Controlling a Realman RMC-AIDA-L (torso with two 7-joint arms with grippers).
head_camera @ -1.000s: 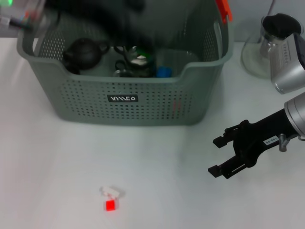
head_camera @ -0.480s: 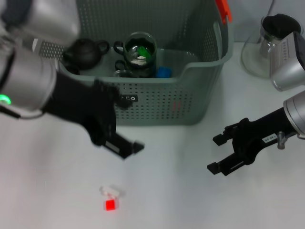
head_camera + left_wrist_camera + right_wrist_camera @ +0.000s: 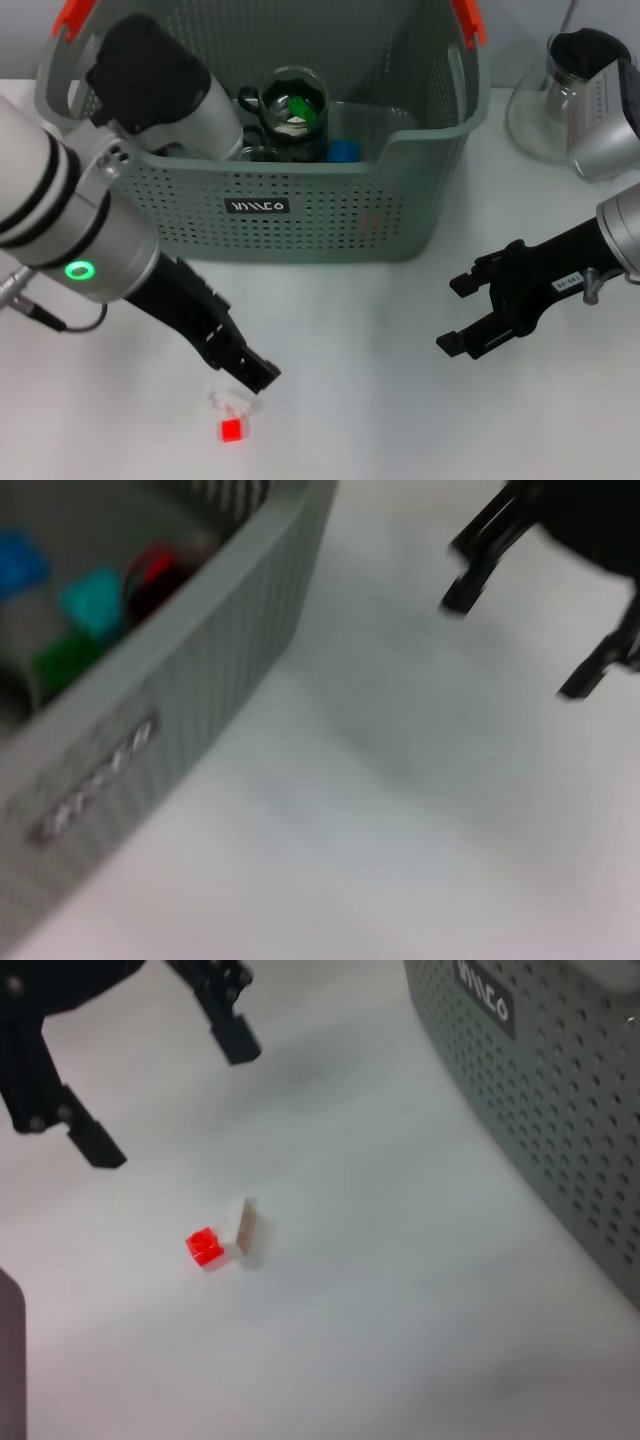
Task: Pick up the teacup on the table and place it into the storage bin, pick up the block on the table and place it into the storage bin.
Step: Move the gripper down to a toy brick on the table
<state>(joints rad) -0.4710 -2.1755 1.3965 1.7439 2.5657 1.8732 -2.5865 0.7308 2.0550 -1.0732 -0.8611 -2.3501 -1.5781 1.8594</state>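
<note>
The head view looks steeply down over the white table point(image 3: 380, 400). Both wrist views sit low and close, sharing the grey-green perforated plastic bin point(image 3: 150, 710) point(image 3: 560, 1110) point(image 3: 300, 215).

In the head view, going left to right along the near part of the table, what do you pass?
Left end effector → red and white block just below it → right end effector.
</note>
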